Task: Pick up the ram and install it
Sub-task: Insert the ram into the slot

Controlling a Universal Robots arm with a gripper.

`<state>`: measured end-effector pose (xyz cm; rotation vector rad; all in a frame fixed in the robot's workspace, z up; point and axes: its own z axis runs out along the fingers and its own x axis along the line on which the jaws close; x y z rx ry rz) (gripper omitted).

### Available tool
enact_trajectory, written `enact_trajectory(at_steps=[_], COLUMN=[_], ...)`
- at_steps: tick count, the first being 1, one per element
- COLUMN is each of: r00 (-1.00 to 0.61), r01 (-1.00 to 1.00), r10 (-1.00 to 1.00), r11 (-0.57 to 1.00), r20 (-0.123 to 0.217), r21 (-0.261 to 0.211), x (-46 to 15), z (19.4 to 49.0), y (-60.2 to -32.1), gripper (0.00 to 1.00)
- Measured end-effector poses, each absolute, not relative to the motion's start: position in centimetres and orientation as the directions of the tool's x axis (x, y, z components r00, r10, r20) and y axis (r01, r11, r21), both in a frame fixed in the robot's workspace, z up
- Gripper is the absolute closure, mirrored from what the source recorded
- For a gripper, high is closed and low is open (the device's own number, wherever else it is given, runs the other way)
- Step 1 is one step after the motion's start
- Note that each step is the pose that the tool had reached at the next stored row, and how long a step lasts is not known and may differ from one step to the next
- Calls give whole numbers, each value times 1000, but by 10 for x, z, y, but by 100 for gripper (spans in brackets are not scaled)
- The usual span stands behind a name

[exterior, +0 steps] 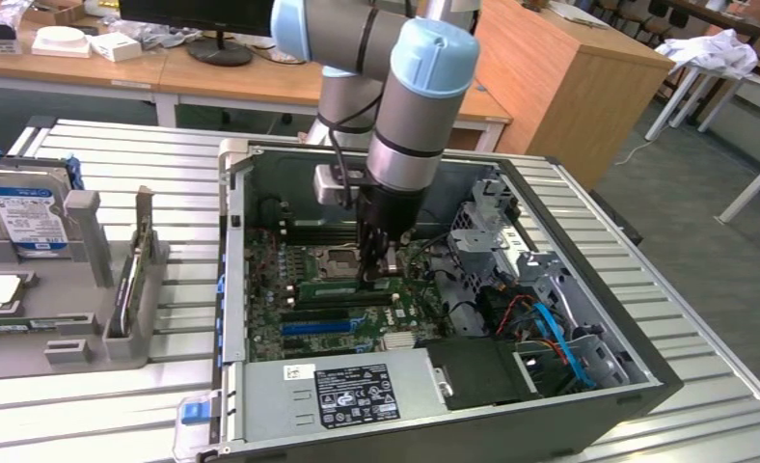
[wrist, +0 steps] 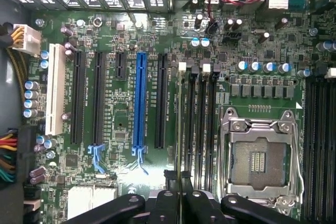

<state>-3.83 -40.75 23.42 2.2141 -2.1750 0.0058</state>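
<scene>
Exterior view has the arm [exterior: 413, 116] reaching down into the open computer case [exterior: 637, 376] on the desk [exterior: 97, 405], its fingers [exterior: 377, 256] clenched on the ram [exterior: 335, 287]. The green stick lies lengthwise over the black memory slots at the CPU socket's [exterior: 341, 258] 6 o'clock, with the long blue slot [exterior: 315, 328] at the ram's own 6 o'clock. Whether it is seated I cannot tell; the hard drive [exterior: 26, 217] stands well apart at the case's 9 o'clock.

Matt green motherboard [wrist: 121, 129], grey metal case [exterior: 233, 193]
</scene>
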Motion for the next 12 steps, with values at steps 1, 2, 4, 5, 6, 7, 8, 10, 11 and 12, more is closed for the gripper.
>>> enact_trajectory(at_steps=[1,2,4,5,6,7,8,10,11,12], r00=[18,18,18,18,18,18,18,18,18,18], r01=[-1000,-1000,-1000,-1000,-1000,-1000,-1000,-1000,-1000,-1000], r10=[-999,-999,-999,-999,-999,-999,-999,-999,-999,-999], r11=[-17,-17,-17,-17,-17,-17,-17,-17,-17,-17], r20=[29,29,29,29,30,32,35,40,42,44], r21=[24,24,24,24,24,24,24,24,24,24], x=[-38,-38,-39,-38,-38,-38,-38,-38,-38,-38], z=[233,233,232,232,232,232,232,232,232,232], y=[-407,-407,-406,-405,-404,-403,-403,-403,-402,-402], gripper=[88,88,88,88,88,88,88,88,88,88])
